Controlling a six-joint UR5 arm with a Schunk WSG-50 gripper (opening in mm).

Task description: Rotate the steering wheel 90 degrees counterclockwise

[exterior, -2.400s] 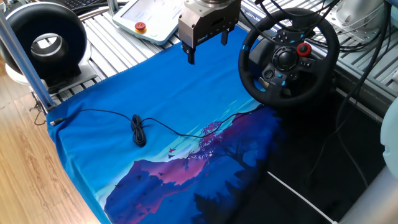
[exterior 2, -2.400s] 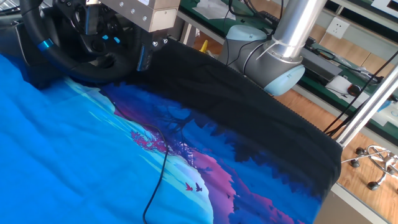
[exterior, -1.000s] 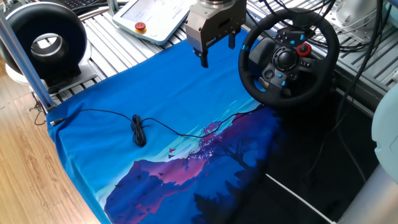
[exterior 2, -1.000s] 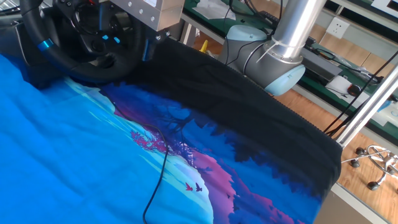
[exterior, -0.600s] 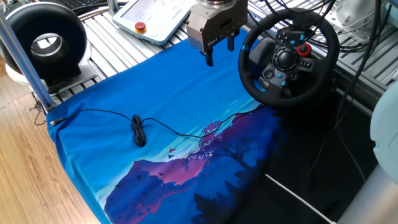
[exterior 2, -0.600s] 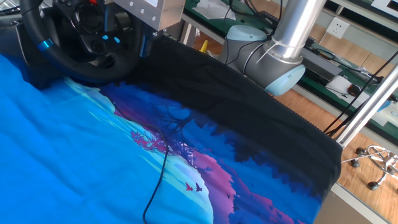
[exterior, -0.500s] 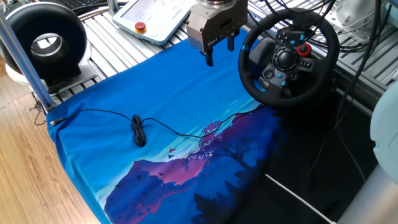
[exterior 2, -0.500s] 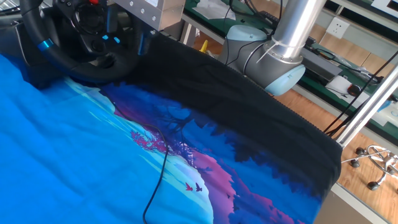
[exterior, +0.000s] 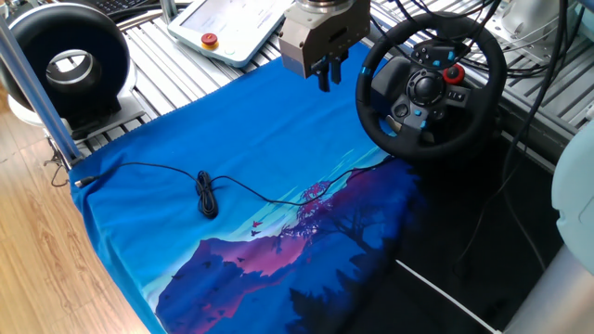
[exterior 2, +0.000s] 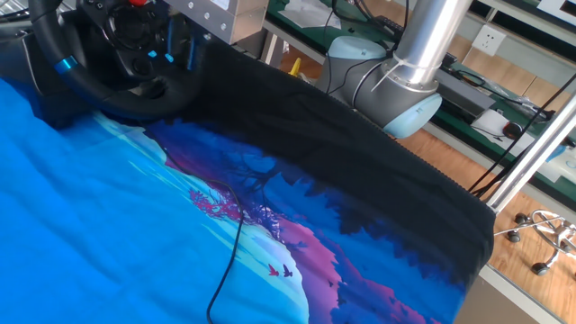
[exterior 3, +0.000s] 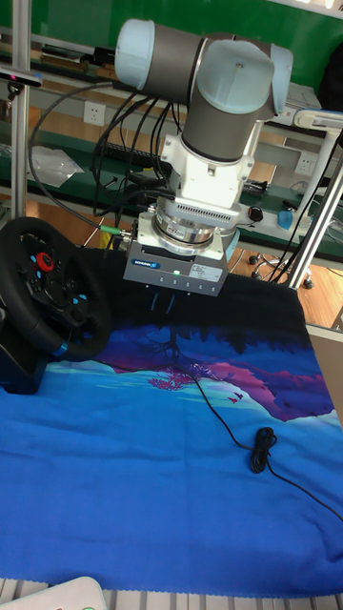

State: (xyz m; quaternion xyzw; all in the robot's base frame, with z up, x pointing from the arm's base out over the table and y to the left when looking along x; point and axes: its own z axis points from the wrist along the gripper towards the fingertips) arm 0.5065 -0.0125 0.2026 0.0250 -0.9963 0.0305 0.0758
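Observation:
The steering wheel [exterior: 427, 88] stands at the right of the table, black rim, red dial at the upper right of the hub, a blue stripe midway up the left of the rim. It also shows as the steering wheel [exterior 2: 99, 94] and, at the left edge, the steering wheel [exterior 3: 43, 276]. My gripper [exterior: 329, 74] hangs just left of the rim, above the blue cloth, not touching the wheel. Its fingers [exterior 3: 158, 303] point down, nearly together, with nothing between them. In the other fixed view the gripper [exterior 2: 180, 45] sits in front of the hub.
A blue printed cloth [exterior: 232, 139] covers the table, with a thin black cable [exterior: 206, 195] coiled on it. A thick black ring-shaped device [exterior: 70, 65] and a metal post [exterior: 37, 93] stand at the left. A white pendant [exterior: 223, 28] lies behind. The arm's base [exterior 2: 396, 81] stands beside the table.
The gripper has shifted toward the wheel's rim, and its fingers have drawn together from wide open to nearly touching. The wheel has not turned.

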